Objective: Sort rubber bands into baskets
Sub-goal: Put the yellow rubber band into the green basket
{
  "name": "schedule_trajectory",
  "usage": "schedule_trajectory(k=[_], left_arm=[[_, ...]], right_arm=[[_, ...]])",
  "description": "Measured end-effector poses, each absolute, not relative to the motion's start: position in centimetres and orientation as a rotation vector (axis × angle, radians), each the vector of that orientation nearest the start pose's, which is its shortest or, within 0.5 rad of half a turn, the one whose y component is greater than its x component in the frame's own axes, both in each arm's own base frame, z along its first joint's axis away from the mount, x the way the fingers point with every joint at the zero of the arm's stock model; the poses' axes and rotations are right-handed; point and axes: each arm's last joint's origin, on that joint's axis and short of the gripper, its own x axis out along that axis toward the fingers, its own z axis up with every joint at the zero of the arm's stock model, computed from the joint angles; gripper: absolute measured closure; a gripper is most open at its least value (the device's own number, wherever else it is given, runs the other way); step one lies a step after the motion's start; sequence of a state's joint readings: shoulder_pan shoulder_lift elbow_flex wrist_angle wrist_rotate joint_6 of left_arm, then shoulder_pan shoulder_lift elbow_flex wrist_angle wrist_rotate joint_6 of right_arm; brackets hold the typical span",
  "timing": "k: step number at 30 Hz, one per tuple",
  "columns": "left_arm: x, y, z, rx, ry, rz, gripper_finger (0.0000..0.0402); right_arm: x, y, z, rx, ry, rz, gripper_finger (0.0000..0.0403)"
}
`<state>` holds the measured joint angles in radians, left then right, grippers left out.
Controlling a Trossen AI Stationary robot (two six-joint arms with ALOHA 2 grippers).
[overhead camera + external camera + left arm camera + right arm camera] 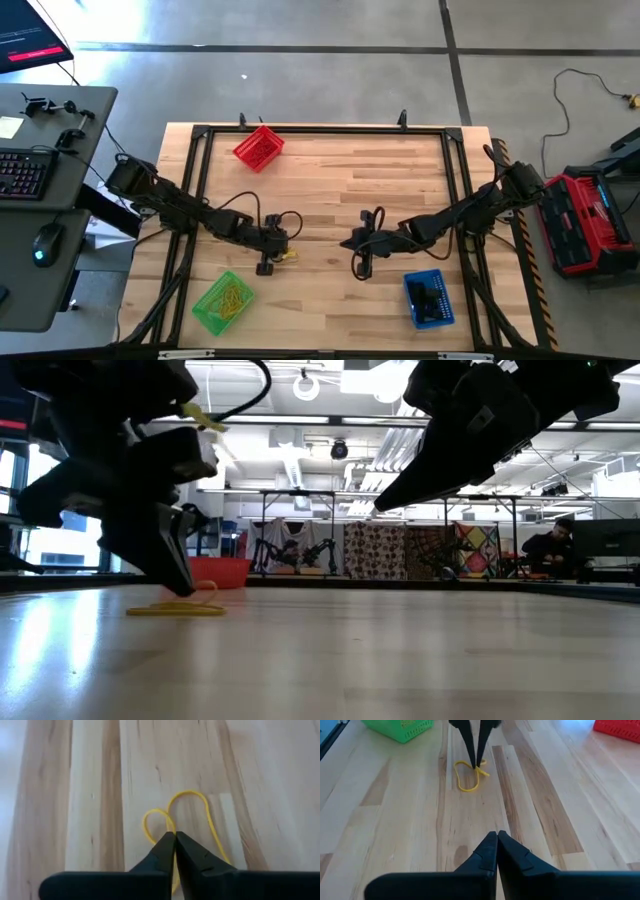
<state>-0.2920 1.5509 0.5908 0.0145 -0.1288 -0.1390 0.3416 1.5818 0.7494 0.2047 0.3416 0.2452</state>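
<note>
My left gripper point(175, 836) is pinched shut on a thin yellow rubber band point(187, 817) that lies flat on the pale wooden tabletop point(340, 180), near the green plastic basket point(222, 303). The band could slip out when I lift, because I think I only hold a tiny bit of one edge and it is soft and stretchy. It is folded into two loops, and its long way points from my fingertips straight ahead of them. My right gripper point(497, 836) waits shut, well apart, beside the blue plastic basket point(428, 299).
</note>
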Motion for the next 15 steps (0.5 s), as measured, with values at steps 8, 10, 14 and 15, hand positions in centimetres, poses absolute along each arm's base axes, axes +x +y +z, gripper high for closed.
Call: schedule_trajectory(k=[8,10,14,15], left_arm=[[24.7,-7.5,14.6,0.089,0.837,-0.121,0.0400],[24.4,-7.7,15.6,0.089,0.797,-0.135,0.0400],[23.4,-8.1,17.9,0.077,0.712,-0.166,0.0401],[23.1,-8.2,18.5,0.077,0.694,-0.178,0.0401]], right_arm=[[29.4,9.4,17.1,0.027,0.586,-0.072,0.0403],[29.4,9.4,17.1,0.028,0.586,-0.072,0.0403],[29.4,9.4,17.1,0.031,0.586,-0.073,0.0403],[29.4,9.4,17.1,0.034,0.586,-0.074,0.0403]])
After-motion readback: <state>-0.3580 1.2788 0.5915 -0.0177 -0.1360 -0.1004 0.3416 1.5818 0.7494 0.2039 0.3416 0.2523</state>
